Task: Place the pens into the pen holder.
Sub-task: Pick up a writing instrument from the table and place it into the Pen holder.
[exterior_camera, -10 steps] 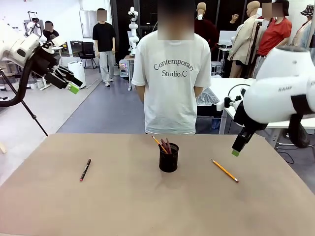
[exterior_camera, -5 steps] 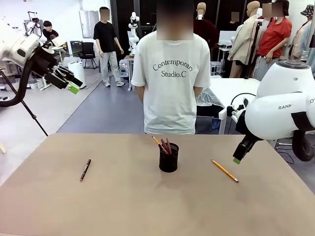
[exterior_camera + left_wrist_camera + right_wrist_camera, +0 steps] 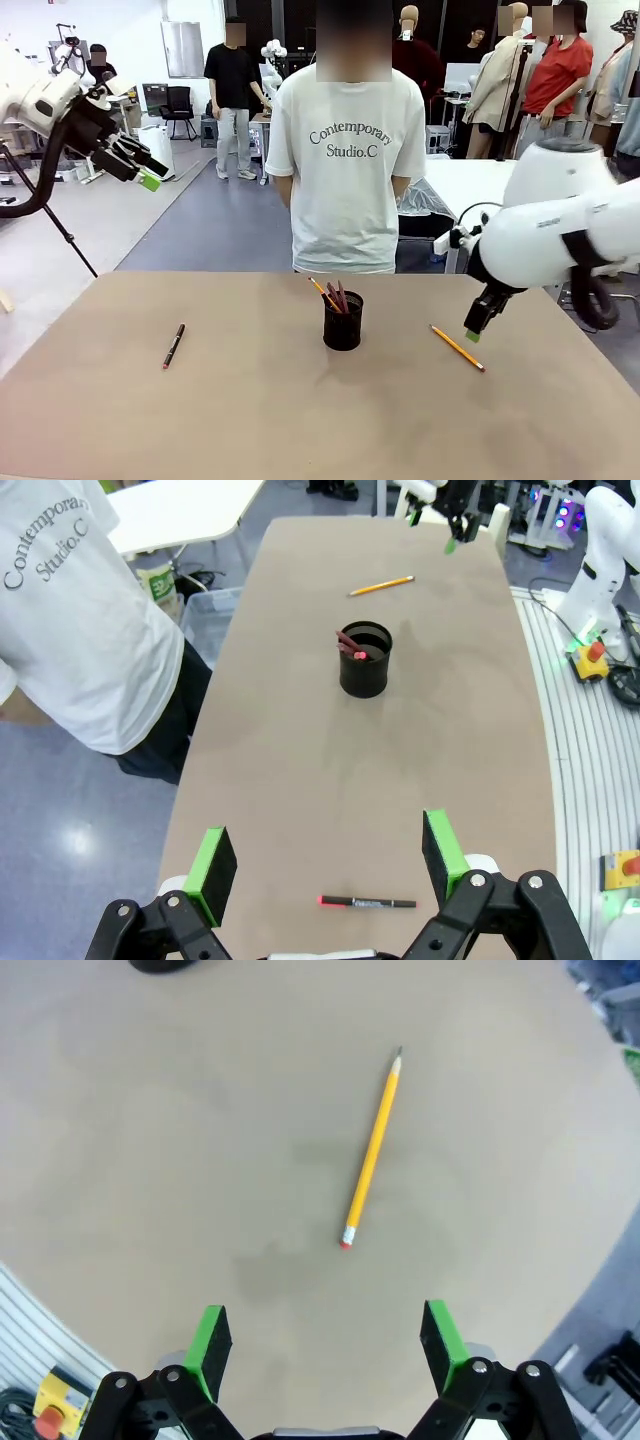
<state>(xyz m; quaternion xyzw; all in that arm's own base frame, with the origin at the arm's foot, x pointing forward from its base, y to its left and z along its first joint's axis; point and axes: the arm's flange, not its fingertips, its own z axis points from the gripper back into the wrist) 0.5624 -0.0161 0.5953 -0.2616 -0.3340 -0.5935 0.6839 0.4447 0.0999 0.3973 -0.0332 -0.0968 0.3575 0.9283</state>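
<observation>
Person's white shirt [image 3: 345,170] reads "Contemporary Studio.C". The left gripper [image 3: 326,858] and right gripper [image 3: 325,1342] both stand wide open, empty; yellow pencil [image 3: 372,1155] lies free beneath the latter.

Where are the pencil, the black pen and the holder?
pencil [image 3: 372,1149], right wrist view, middle of the yellow shaft.
black pen [image 3: 367,902], left wrist view, middle of the barrel.
holder [image 3: 343,331], front view, its mesh front wall.
</observation>
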